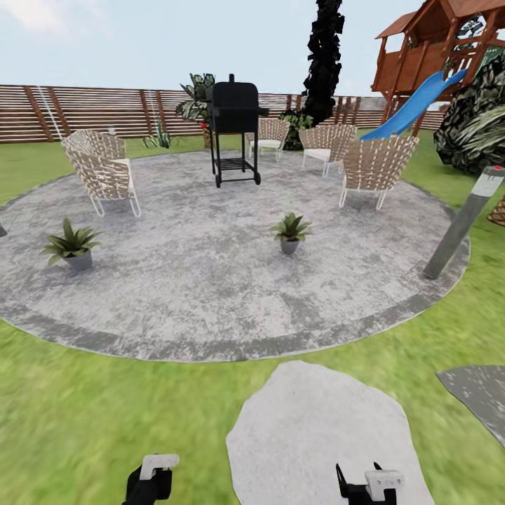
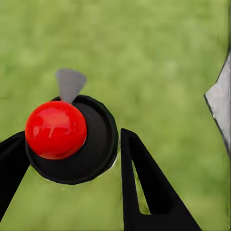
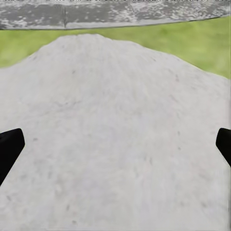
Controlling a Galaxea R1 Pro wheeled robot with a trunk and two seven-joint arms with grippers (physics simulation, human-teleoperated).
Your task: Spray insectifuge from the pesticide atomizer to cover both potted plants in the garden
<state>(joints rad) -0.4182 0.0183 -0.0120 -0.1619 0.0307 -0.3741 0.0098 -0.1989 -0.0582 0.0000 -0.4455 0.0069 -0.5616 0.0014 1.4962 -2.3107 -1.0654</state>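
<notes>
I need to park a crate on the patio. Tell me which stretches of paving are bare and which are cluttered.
Bare: the wide grey paving between the two potted plants, and the front band of the patio toward the lawn. The stepping stone ahead of the grippers is bare too. Crowded: the far side, where the grill and wicker chairs stand, and the right edge by the leaning bollard lamp.
</notes>
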